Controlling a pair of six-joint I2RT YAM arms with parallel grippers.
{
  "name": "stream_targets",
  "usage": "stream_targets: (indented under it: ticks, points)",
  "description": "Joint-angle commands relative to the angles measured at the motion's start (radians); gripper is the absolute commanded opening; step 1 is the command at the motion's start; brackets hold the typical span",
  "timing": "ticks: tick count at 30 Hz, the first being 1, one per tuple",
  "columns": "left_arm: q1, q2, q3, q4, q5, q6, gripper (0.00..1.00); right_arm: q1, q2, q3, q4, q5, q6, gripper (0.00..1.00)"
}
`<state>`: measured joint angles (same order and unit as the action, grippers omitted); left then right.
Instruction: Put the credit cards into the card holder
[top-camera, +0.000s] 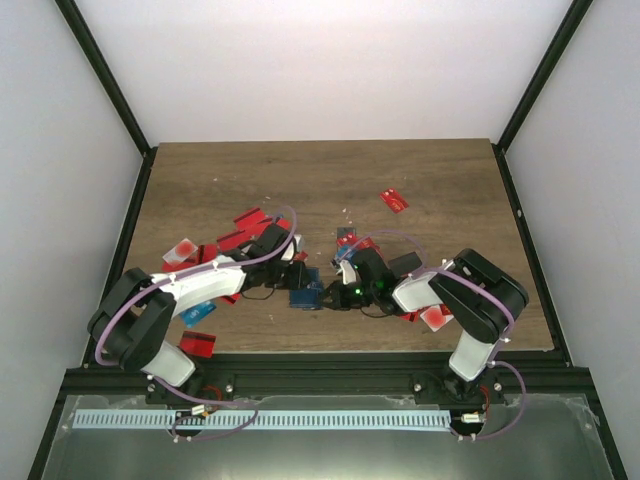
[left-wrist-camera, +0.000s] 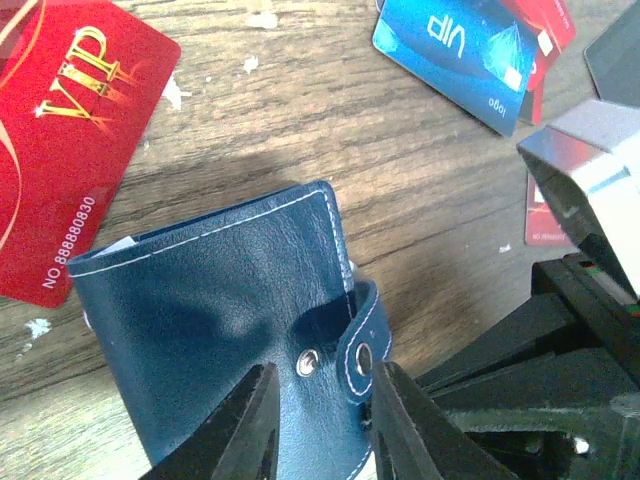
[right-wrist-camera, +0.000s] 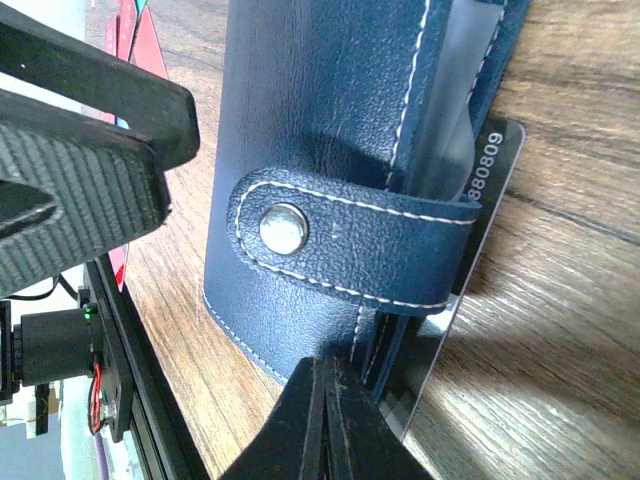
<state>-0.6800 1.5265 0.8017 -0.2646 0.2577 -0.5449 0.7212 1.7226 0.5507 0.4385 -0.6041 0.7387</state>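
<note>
Bright, even light from overhead. A soft shadow lies on the table (left-wrist-camera: 420, 200) beside the card holder (left-wrist-camera: 220, 300), faint sheen on its leather, nearest edges blurring.

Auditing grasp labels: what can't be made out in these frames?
- Contents of the holder: both wrist views, it is folded shut.
- What the right gripper pinches, if anything: right wrist, it is shut and covers the contact itself.
- The card under the holder: right wrist, the holder covers most of it, so only a strip with digits shows.
- Holder detail in the top view: too small.
</note>
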Motion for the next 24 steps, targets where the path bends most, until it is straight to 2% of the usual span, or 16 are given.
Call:
stream_targets:
  ticks: [1,4,12,24]
  points:
    - [-0.003,0.012,0.031,-0.016,-0.008,0.027,0.3,-0.006,0.028,-0.004,-0.058,0.064,-0.004,0.01]
    - [-0.004,0.034,0.042,-0.015,0.009,0.038,0.32,-0.006,0.032,-0.004,-0.06,0.061,-0.005,0.01]
    - [-0.004,0.072,0.05,-0.004,0.054,0.046,0.31,-0.006,0.034,-0.002,-0.061,0.058,-0.005,0.01]
    - [-0.007,0.091,0.044,0.017,0.073,0.042,0.12,-0.006,0.037,-0.005,-0.06,0.058,-0.004,0.01]
